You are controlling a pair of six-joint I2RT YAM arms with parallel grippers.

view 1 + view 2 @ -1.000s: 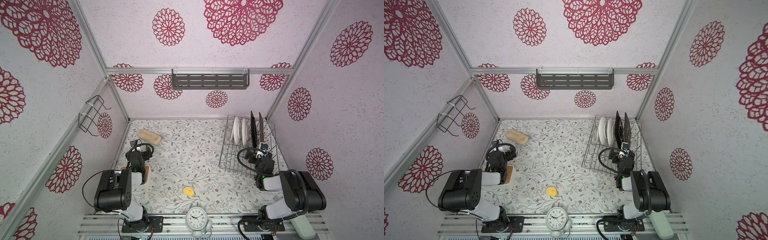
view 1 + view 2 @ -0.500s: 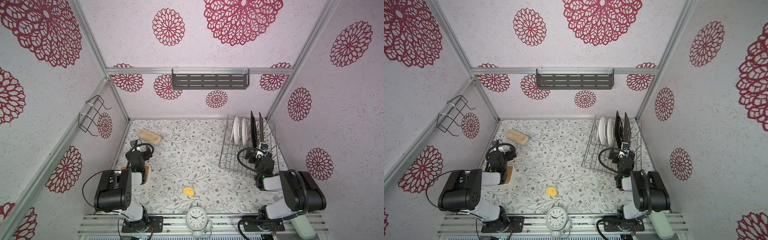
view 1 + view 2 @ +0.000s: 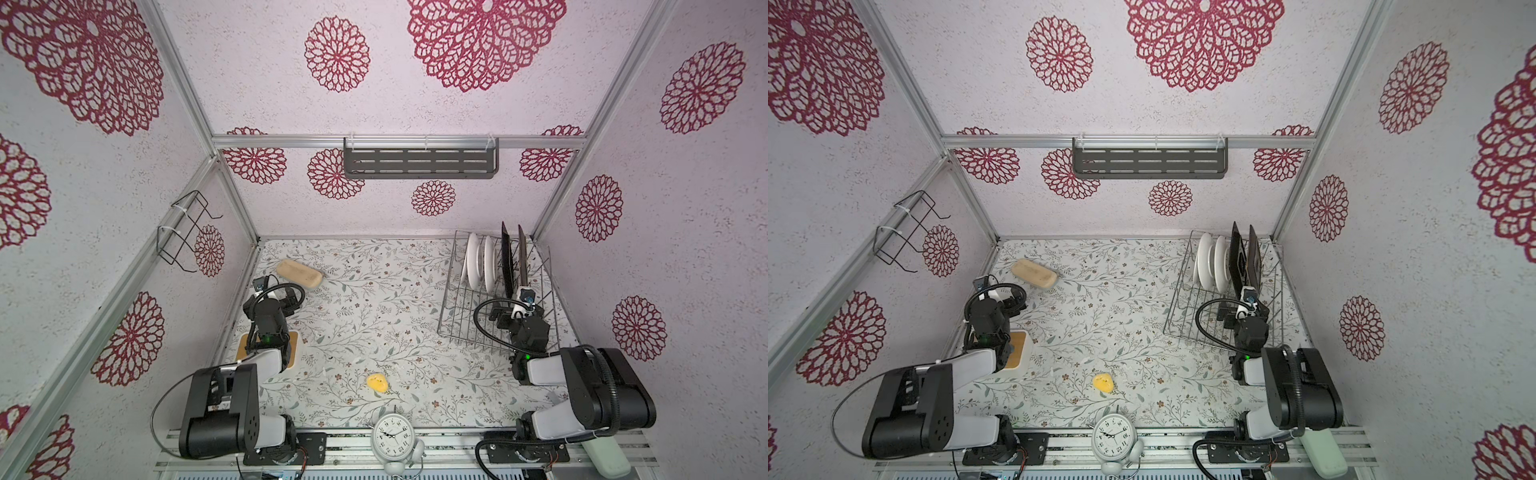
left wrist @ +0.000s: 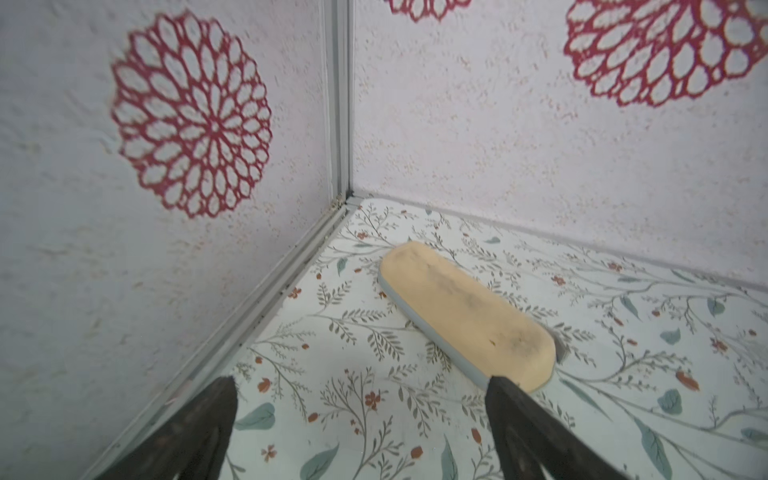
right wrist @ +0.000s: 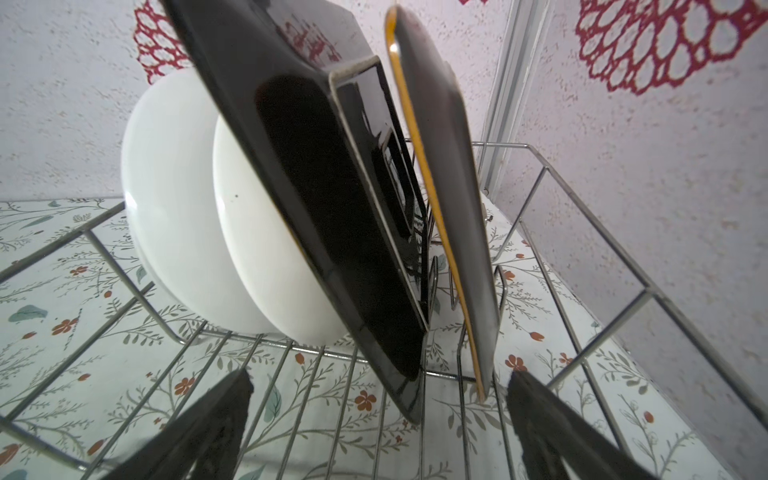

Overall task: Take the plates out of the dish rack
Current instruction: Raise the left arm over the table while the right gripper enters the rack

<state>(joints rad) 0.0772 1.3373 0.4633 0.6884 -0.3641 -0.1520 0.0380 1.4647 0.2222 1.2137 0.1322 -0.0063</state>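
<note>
We count four plates (image 3: 473,262) upright in dish rack (image 3: 459,318), far right desk corner; none unloaded. Left jaws apart, empty; right jaws apart, empty, at rack.

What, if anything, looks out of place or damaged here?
Nothing clearly wrong. Four plates stand on edge in the rack; one dark plate seems to lean toward the white ones, perhaps only from the camera's angle.
</note>
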